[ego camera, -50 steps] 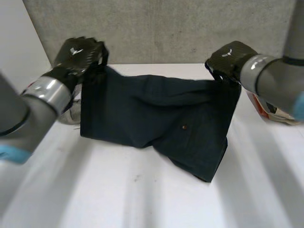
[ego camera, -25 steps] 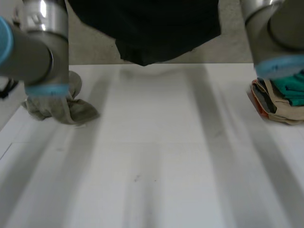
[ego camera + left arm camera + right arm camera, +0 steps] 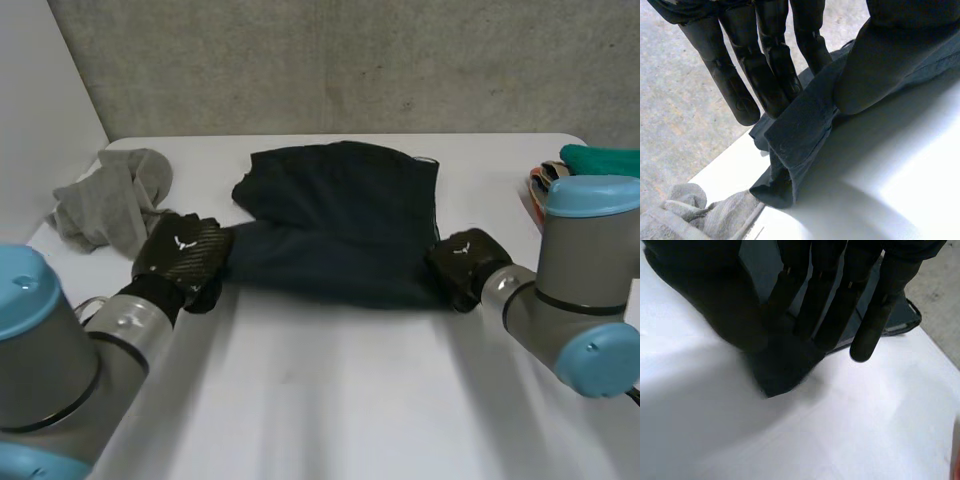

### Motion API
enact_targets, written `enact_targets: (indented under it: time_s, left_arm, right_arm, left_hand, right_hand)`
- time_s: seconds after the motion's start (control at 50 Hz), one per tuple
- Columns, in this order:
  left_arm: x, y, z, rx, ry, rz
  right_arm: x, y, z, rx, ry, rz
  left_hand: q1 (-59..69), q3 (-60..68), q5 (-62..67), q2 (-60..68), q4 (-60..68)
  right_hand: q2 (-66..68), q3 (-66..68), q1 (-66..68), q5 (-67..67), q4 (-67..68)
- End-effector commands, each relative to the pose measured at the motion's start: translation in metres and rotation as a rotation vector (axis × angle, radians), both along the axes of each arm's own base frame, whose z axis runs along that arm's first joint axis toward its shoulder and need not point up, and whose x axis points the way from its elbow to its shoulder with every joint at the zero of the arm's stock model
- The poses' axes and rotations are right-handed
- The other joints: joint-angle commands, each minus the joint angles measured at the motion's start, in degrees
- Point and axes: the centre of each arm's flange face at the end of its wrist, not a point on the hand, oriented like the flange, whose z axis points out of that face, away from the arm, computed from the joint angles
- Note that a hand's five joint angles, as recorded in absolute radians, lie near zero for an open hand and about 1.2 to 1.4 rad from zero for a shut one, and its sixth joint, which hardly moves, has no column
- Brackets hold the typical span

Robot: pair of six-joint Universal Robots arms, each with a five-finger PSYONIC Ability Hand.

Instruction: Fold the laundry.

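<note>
- Head view: the dark garment (image 3: 340,215) lies spread on the white table (image 3: 330,400), in its middle and toward the far side, with a rumpled fold along its far-left part.
- Head view: my left hand (image 3: 185,255) sits at the garment's near-left corner, knuckles up, raised above the table.
- Head view: my right hand (image 3: 460,262) sits at the near-right corner, low. The near edge of the cloth runs between the two hands.
- Head view: a crumpled grey cloth (image 3: 112,200) lies at the far left, apart from the garment. A pile of coloured clothes (image 3: 590,160) sits at the right edge, behind my right arm.
- Left wrist view: my left hand (image 3: 765,65) has its fingers (image 3: 730,85) straight and close together. The thumb (image 3: 880,65) presses the garment's (image 3: 800,130) edge against them, so the hand is pinching the cloth. The corner hangs down past the fingertips onto the table (image 3: 900,165). The grey cloth (image 3: 695,215) is just beyond that corner.
- Right wrist view: my right hand (image 3: 815,305) has straight fingers (image 3: 875,315) laid over the garment (image 3: 785,365). The thumb (image 3: 715,300) closes in from the other side and nips the corner between them. The tip of the corner pokes out under the palm and touches the table (image 3: 840,430).
</note>
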Motion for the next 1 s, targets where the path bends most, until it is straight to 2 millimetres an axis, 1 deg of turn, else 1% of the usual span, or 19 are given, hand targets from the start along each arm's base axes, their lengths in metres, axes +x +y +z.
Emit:
enact_targets:
  time_s: [0.02, 0.06, 0.12, 0.24, 0.4, 0.48, 0.5, 0.56, 0.64, 0.66, 0.68, 0.76, 0.8, 0.82, 0.86, 0.88, 0.94, 0.96, 1.0]
  left_arm:
    - [-0.002, 0.023, 0.028, -0.023, 0.012, -0.04]
    - [-0.004, 0.028, 0.028, -0.022, 0.012, -0.056]
    - [-0.006, 0.032, 0.027, -0.016, 0.009, -0.067]
    - [-0.008, 0.031, 0.031, -0.03, 0.018, -0.07]
    - [-0.02, 0.019, 0.057, -0.092, 0.097, -0.08]
    - [-0.024, 0.013, 0.072, -0.113, 0.153, -0.077]
    - [-0.025, 0.012, 0.073, -0.116, 0.161, -0.077]
    - [-0.027, 0.009, 0.078, -0.12, 0.178, -0.076]
    - [-0.027, 0.008, 0.078, -0.12, 0.179, -0.073]
    - [-0.026, 0.008, 0.077, -0.117, 0.178, -0.073]
    - [-0.026, 0.009, 0.075, -0.109, 0.173, -0.073]
    - [-0.022, 0.014, 0.066, -0.076, 0.154, -0.071]
    - [-0.019, 0.018, 0.06, -0.053, 0.133, -0.072]
    - [-0.016, 0.024, 0.052, -0.019, 0.11, -0.072]
    - [-0.012, 0.032, 0.047, 0.014, 0.092, -0.07]
    - [-0.01, 0.035, 0.047, 0.025, 0.083, -0.072]
    - [0.001, 0.055, 0.037, 0.107, 0.023, -0.072]
    - [0.004, 0.06, 0.034, 0.132, 0.003, -0.073]
    - [0.013, 0.077, 0.027, 0.205, -0.068, -0.081]
  right_arm:
    - [-0.012, 0.015, 0.028, -0.017, -0.123, -0.072]
    - [-0.016, 0.02, 0.032, -0.012, -0.145, -0.091]
    - [-0.02, 0.032, 0.033, 0.003, -0.135, -0.091]
    - [-0.029, 0.05, 0.03, 0.025, -0.163, -0.112]
    - [-0.025, 0.046, 0.021, 0.02, -0.344, -0.173]
    - [-0.02, 0.037, -0.008, 0.094, -0.355, -0.195]
    - [-0.015, 0.032, -0.018, 0.109, -0.356, -0.195]
    - [-0.006, 0.024, -0.024, 0.089, -0.358, -0.181]
    - [0.005, 0.01, -0.033, 0.025, -0.348, -0.182]
    - [0.005, 0.003, -0.033, -0.011, -0.336, -0.19]
    - [0.004, 0.001, -0.033, -0.027, -0.328, -0.192]
    - [0.002, 0.002, -0.027, -0.09, -0.265, -0.172]
    - [0.0, 0.006, -0.015, -0.123, -0.242, -0.154]
    - [-0.003, 0.012, 0.008, -0.191, -0.216, -0.132]
    - [-0.007, 0.021, 0.027, -0.243, -0.179, -0.11]
    - [-0.011, 0.033, 0.041, -0.272, -0.124, -0.079]
    - [-0.021, 0.049, 0.055, -0.282, -0.014, -0.037]
    - [-0.03, 0.061, 0.061, -0.258, 0.076, -0.013]
    - [-0.041, 0.072, 0.063, -0.199, 0.177, 0.007]
  left_hand:
    - [13.1, 11.4, 13.6, 11.3, 11.2]
    - [13.1, 11.4, 13.6, 11.3, 11.2]
    - [13.1, 11.4, 13.6, 11.3, 11.2]
    - [13.1, 11.4, 13.6, 11.3, 11.2]
    - [13.1, 11.4, 13.6, 11.3, 11.2]
    - [13.1, 11.4, 13.6, 11.3, 11.2]
    - [13.1, 11.4, 13.6, 11.3, 11.2]
    - [13.1, 11.4, 13.6, 11.3, 11.2]
    - [13.1, 11.4, 13.6, 11.3, 11.2]
    - [13.1, 11.4, 13.6, 11.3, 11.2]
    - [13.1, 11.4, 13.6, 11.3, 11.2]
    - [13.1, 11.4, 13.6, 11.3, 11.2]
    - [13.1, 11.4, 13.6, 11.3, 11.2]
    - [13.1, 11.4, 13.6, 11.3, 11.2]
    - [13.1, 11.4, 13.6, 11.3, 11.2]
    - [13.1, 11.4, 13.6, 11.3, 11.2]
    - [13.1, 11.4, 13.6, 11.3, 11.2]
    - [13.1, 11.4, 13.6, 11.3, 11.2]
    - [13.1, 11.4, 13.6, 11.3, 11.2]
  right_hand:
    - [-4.5, -5.4, -6.1, -6.1, -5.5]
    - [-13.2, -14.1, -14.8, -14.8, -14.2]
    - [-44.8, -45.7, -46.3, -46.4, -45.8]
    - [-45.2, -46.1, -46.8, -46.8, -46.2]
    - [-44.4, -45.3, -45.9, -46.0, -45.4]
    - [-42.6, -43.5, -44.1, -44.1, -43.5]
    - [-40.1, -41.0, -41.6, -41.6, -41.0]
    - [-32.2, -33.1, -33.7, -33.7, -33.1]
    - [1.2, 0.3, -0.3, -0.3, 0.3]
    - [21.8, 20.9, 20.3, 20.3, 20.9]
    - [23.0, 22.1, 21.4, 21.4, 22.0]
    - [23.0, 22.1, 21.5, 21.4, 22.0]
    - [23.0, 22.1, 21.5, 21.4, 22.0]
    - [23.0, 22.1, 21.5, 21.4, 22.0]
    - [23.0, 22.1, 21.5, 21.4, 22.0]
    - [23.0, 22.1, 21.5, 21.4, 22.0]
    - [23.0, 22.1, 21.5, 21.4, 22.0]
    - [23.0, 22.1, 21.5, 21.4, 22.0]
    - [23.0, 22.1, 21.5, 21.4, 22.0]
